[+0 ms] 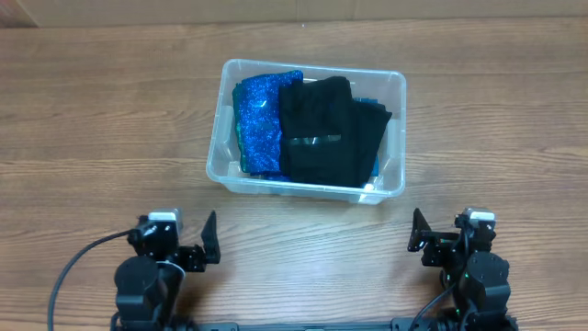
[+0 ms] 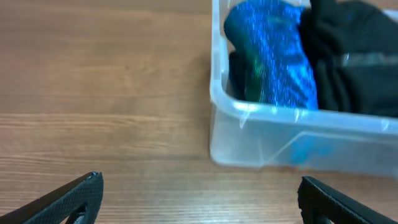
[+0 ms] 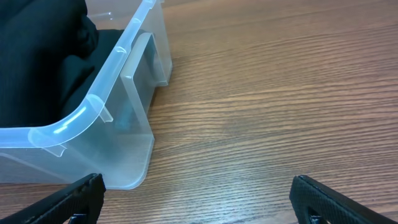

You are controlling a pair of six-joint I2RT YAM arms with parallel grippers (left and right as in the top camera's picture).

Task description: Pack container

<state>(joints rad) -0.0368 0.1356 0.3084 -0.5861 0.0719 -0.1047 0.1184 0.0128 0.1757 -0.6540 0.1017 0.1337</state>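
Clear container (image 1: pixel 294 188), long axis left-right (slightly skewed)

Clear plastic container (image 1: pixel 219 138) — woodgrain table (image 1: pixel 92 110)

Robotics lab: twin arms (image 1: pixel 147 267) at wood-grain table (image 1: pixel 92 119)
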